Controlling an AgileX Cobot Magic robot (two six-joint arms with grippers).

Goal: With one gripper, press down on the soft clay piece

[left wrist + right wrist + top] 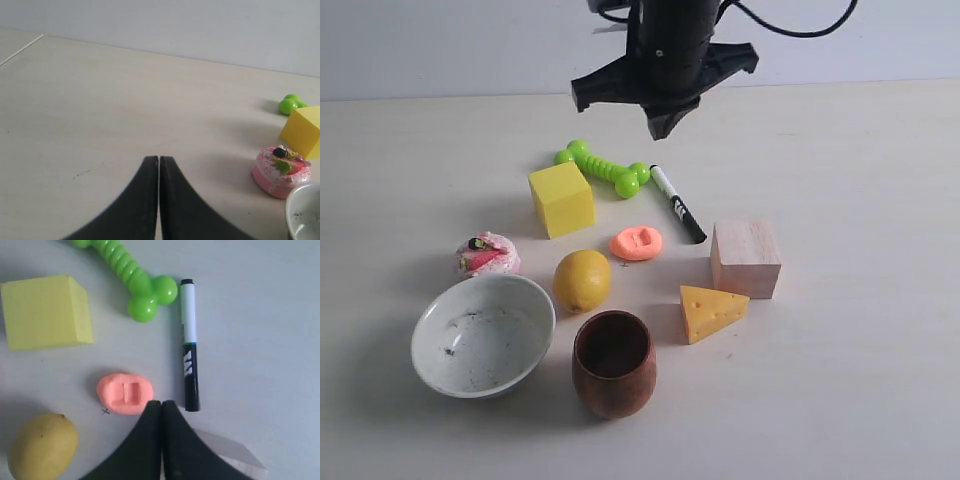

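Observation:
The soft clay piece (636, 243) (125, 393) is a flattened salmon-orange blob with a square dent in its top, lying between the lemon and the marker. My right gripper (663, 128) (161, 403) hangs well above the table, shut and empty, its black tips just beside the clay in the right wrist view. My left gripper (159, 159) is shut too, holding nothing, over bare table away from the clay. It is out of the exterior view.
Around the clay: yellow cube (561, 198), green bone toy (602, 167), marker (677, 203), lemon (582, 280), wooden block (745, 258), cheese wedge (711, 311), brown cup (613, 363), white bowl (483, 334), pink doughnut toy (488, 254) (281, 171).

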